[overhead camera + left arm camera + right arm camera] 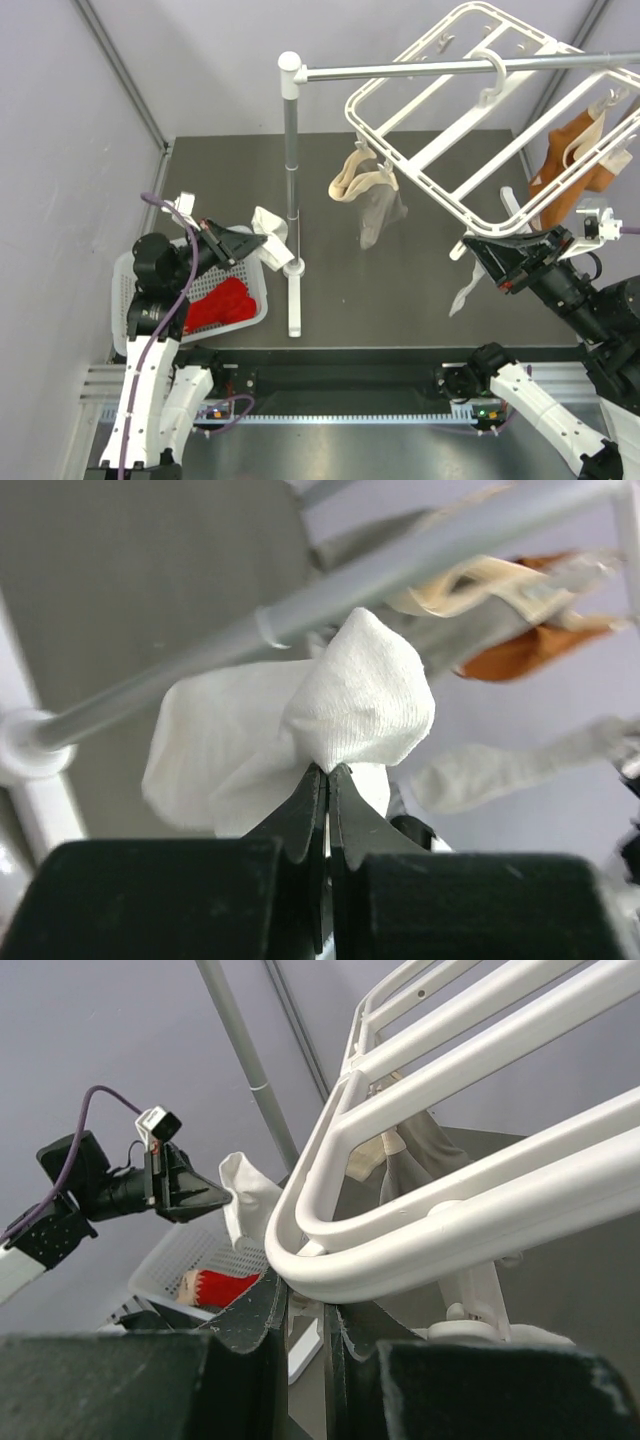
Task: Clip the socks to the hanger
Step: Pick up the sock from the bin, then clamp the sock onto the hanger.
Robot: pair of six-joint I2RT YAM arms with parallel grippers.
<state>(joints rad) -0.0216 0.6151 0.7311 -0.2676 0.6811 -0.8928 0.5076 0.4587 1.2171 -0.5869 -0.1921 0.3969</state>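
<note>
Left claw: my left claw [328, 775] is pinched tight on a bunched fold of the white sock [360, 700], which bulges out past my fingertips.
White sock: in the air over the right rim of the basket [125, 300], just left of the pole [290, 160].
Right claw: my right claw [308, 1295] is closed to a thin slit, its tips against the underside of the hanger's near corner; I cannot tell whether anything is pinched there.
Hanger: the hanger [480, 1200] hangs by its hook from the rail [400, 70], tilted steeply, its low corner at my right claw.
Open room: the dark surface [400, 290] is bare between the pole's foot and my right arm; walls close in on the left and at the back.
In the way: the pole stands between the white sock and the hanger, with the rail overhead.
Already hanging: a beige sock [355, 180] and a grey sock [380, 215] on the hanger's left edge, an orange sock [570, 170] at its right.
Basket: red socks [220, 305] lie inside it, below my left arm.
Arm pose: my left arm reaches right, level above the basket; my right arm reaches up and left towards the hanger's corner.
</note>
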